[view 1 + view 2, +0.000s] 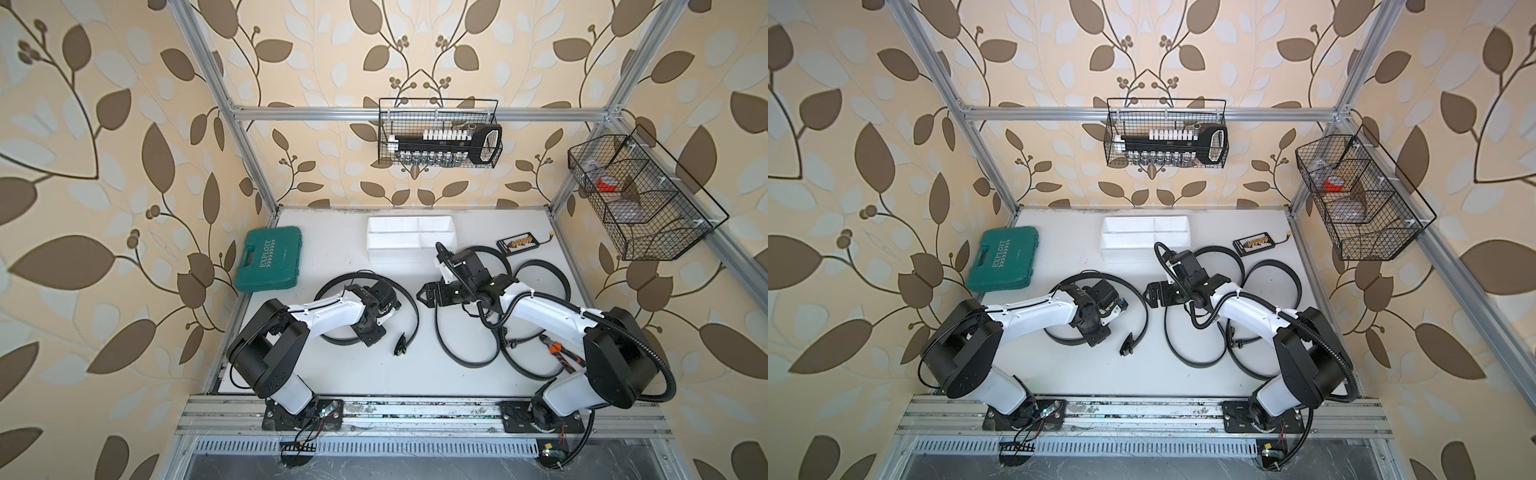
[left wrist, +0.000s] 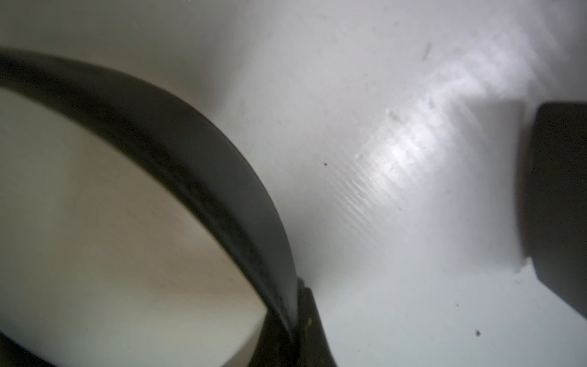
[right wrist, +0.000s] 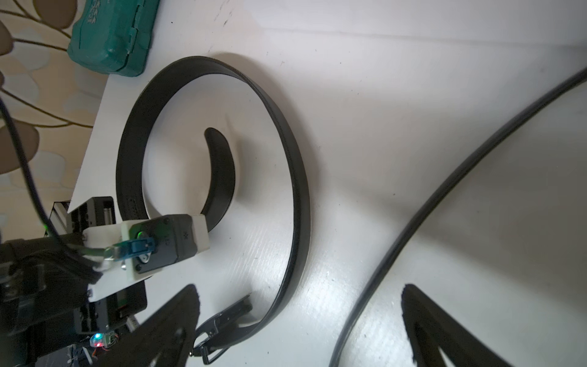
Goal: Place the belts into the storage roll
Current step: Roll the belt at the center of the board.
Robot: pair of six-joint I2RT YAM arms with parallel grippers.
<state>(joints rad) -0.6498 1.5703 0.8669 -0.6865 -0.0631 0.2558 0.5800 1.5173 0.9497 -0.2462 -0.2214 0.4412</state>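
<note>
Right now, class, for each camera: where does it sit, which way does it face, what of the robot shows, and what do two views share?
Top views: overhead on the bases' side, looking down at the table, white tray and green case; left arm and right arm show.
Left wrist: on the left arm, close on the belt; the shut left claw pinches it.
Right wrist: on the right arm, facing across the table; open right claw shows.
Shared: right wrist and top views both show that belt and the green case.

Black belts, white tray
</note>
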